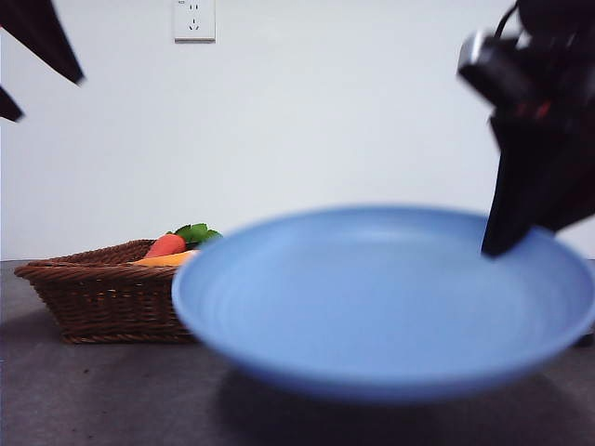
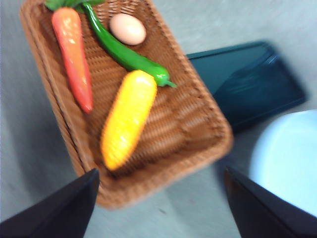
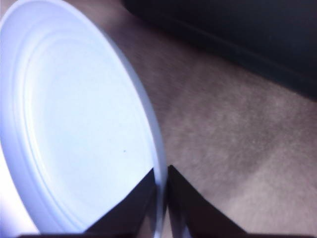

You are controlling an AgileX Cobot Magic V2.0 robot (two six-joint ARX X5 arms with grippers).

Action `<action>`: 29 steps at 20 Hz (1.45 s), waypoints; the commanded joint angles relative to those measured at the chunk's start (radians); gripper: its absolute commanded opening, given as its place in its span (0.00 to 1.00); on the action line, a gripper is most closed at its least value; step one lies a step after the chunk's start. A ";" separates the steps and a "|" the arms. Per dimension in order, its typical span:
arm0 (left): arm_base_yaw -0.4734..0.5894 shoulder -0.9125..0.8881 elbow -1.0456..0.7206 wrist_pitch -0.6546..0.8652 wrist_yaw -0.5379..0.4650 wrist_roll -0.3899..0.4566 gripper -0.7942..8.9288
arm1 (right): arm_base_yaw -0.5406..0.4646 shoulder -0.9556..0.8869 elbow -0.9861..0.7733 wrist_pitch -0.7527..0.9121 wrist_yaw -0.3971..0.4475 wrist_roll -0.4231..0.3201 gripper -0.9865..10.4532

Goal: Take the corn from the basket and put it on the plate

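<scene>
2 jaws of the right gripper are pinching the blue plate by its rim, lifted and tilted at frame centre. Left gripper is hanging wide open, empty, above the corn lying in the basket.

Right gripper enters from the upper side, angled downward, fingers closed together, pinching the plate rim. Left gripper is raised high, fingers spread wide, holding nothing.
</scene>
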 commanded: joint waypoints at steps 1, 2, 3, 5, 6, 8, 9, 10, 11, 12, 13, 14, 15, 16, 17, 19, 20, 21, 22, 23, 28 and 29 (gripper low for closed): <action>-0.061 0.122 0.075 0.013 -0.088 0.083 0.50 | 0.001 -0.076 0.013 -0.021 -0.004 0.018 0.09; -0.083 0.177 0.106 0.013 -0.118 0.100 0.50 | 0.000 -0.115 0.013 -0.030 -0.005 0.027 0.09; -0.100 0.234 0.138 0.014 -0.142 0.121 0.50 | -0.005 -0.153 0.014 -0.041 -0.004 0.034 0.09; -0.128 0.351 0.206 0.017 -0.181 0.154 0.50 | -0.011 -0.219 0.019 -0.060 -0.004 0.050 0.09; -0.135 0.399 0.235 0.016 -0.197 0.168 0.50 | -0.011 -0.242 0.019 -0.066 -0.004 0.055 0.09; -0.144 0.501 0.291 0.019 -0.204 0.190 0.50 | -0.011 -0.291 0.019 -0.082 -0.004 0.064 0.09; -0.144 0.550 0.317 0.021 -0.206 0.195 0.50 | -0.011 -0.314 0.019 -0.089 -0.004 0.071 0.09; -0.145 0.589 0.335 0.024 -0.206 0.198 0.50 | -0.011 -0.330 0.019 -0.092 -0.004 0.072 0.09; -0.145 0.629 0.348 0.029 -0.206 0.209 0.50 | -0.011 -0.345 0.019 -0.095 -0.003 0.075 0.09; -0.145 0.658 0.356 0.035 -0.206 0.219 0.50 | -0.011 -0.354 0.019 -0.095 -0.004 0.076 0.09; -0.145 0.687 0.357 0.048 -0.208 0.224 0.50 | -0.011 -0.364 0.019 -0.098 -0.003 0.080 0.09; -0.145 0.708 0.357 0.057 -0.209 0.229 0.50 | -0.011 -0.369 0.019 -0.099 -0.004 0.082 0.09; -0.145 0.730 0.357 0.066 -0.215 0.231 0.50 | -0.011 -0.370 0.019 -0.102 -0.003 0.082 0.09; -0.145 0.747 0.357 0.072 -0.216 0.238 0.50 | -0.011 -0.370 0.019 -0.105 -0.003 0.082 0.09; -0.145 0.762 0.357 0.076 -0.217 0.244 0.50 | -0.011 -0.370 0.019 -0.106 -0.003 0.082 0.09; -0.146 0.789 0.357 0.089 -0.218 0.245 0.50 | -0.011 -0.370 0.019 -0.106 -0.003 0.082 0.09; -0.149 0.798 0.357 0.093 -0.218 0.245 0.50 | -0.011 -0.370 0.019 -0.106 -0.003 0.082 0.09; -0.152 0.807 0.357 0.094 -0.218 0.245 0.50 | -0.011 -0.370 0.019 -0.106 -0.003 0.082 0.09; -0.155 0.814 0.357 0.095 -0.218 0.245 0.50 | -0.011 -0.370 0.019 -0.106 -0.003 0.082 0.09; -0.161 0.818 0.357 0.094 -0.218 0.245 0.50 | -0.011 -0.370 0.019 -0.106 -0.003 0.082 0.09; -0.177 0.849 0.357 0.085 -0.218 0.245 0.48 | -0.011 -0.370 0.019 -0.106 -0.003 0.082 0.09; -0.179 0.852 0.357 0.084 -0.218 0.244 0.44 | -0.011 -0.370 0.019 -0.106 -0.003 0.082 0.09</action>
